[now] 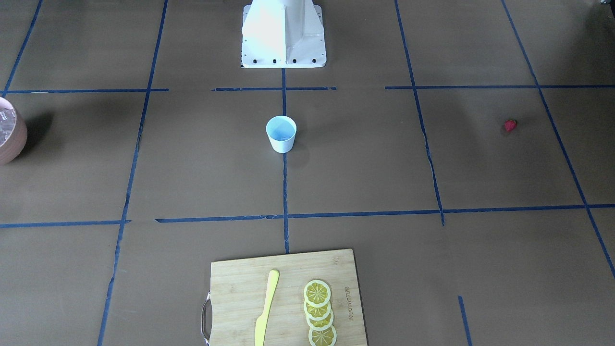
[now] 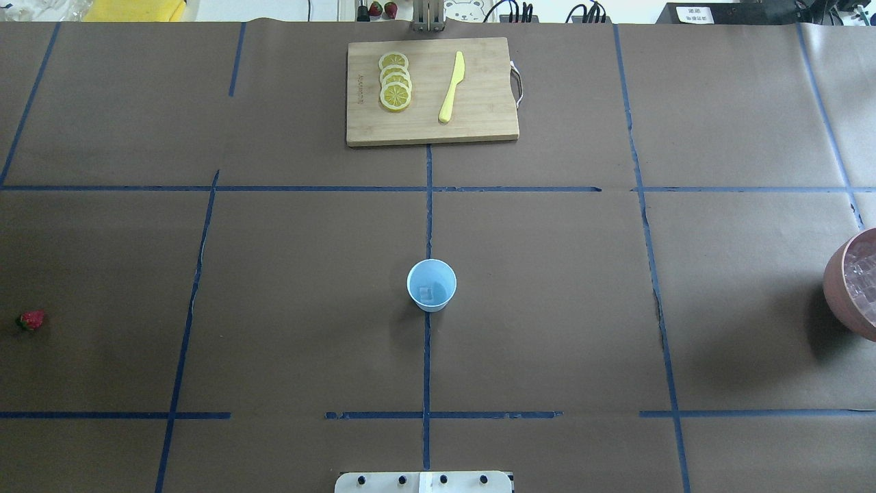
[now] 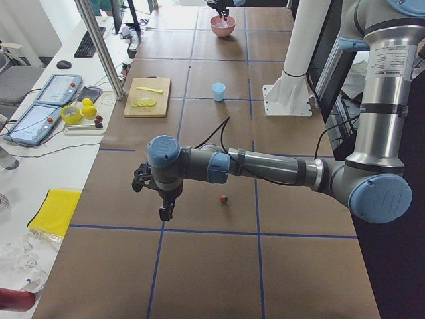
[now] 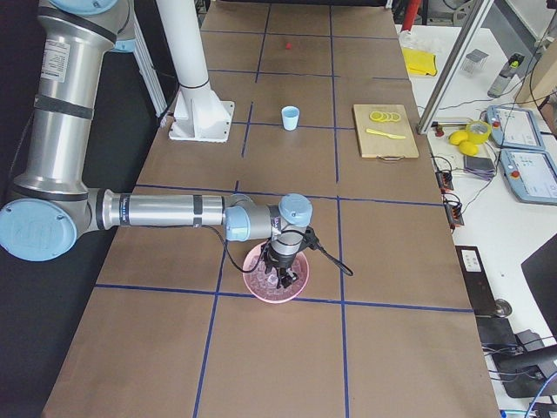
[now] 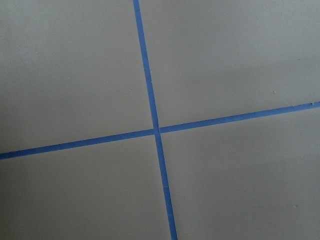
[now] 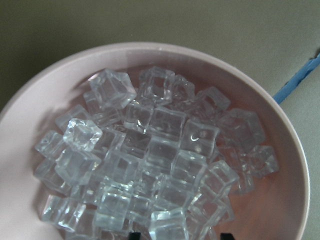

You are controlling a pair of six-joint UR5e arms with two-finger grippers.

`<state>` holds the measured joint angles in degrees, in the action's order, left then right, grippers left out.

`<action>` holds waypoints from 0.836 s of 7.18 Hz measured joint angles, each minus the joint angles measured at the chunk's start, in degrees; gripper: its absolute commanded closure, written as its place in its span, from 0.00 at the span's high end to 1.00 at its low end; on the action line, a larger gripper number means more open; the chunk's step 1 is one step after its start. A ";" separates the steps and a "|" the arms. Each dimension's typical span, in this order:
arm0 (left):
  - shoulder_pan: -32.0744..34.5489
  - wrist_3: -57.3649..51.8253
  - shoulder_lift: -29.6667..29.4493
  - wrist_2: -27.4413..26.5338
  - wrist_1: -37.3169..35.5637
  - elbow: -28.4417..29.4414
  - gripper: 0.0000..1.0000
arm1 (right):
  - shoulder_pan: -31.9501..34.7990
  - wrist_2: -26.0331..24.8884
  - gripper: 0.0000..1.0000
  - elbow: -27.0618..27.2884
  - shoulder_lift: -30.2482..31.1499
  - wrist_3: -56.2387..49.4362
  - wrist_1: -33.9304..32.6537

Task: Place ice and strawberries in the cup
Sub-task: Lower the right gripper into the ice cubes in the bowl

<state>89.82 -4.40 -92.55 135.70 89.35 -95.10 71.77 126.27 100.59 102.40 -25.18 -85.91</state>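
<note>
One ice cube (image 2: 426, 294) in cup (image 1: 281, 143); many in bowl (image 6: 292, 160).

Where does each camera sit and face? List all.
Front-facing: across the table, facing the base; no arms.
Overhead: behind robot, forward over the cup; base edge.
Left: table's left end; left arm, left tool near strawberry.
Right: right end; right arm, right tool over bowl.
Left wrist: down at tape.
Right wrist: down into ice; right tool's tips.
First two share cup, cutting board.
</note>
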 measured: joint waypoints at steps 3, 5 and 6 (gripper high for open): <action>0.01 0.01 0.00 0.00 -0.01 0.00 1.00 | -0.69 -0.14 0.61 -0.44 -0.09 0.13 0.10; 0.04 0.01 0.00 0.00 -0.04 0.00 1.00 | -0.87 -0.25 0.61 -0.73 -0.12 0.13 0.13; 0.05 0.01 0.00 0.00 -0.05 0.00 1.00 | -0.95 -0.46 0.61 -0.79 -0.18 0.13 0.13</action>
<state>89.87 -4.39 -92.55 135.70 89.30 -95.10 70.82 125.81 99.81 102.22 -25.05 -85.78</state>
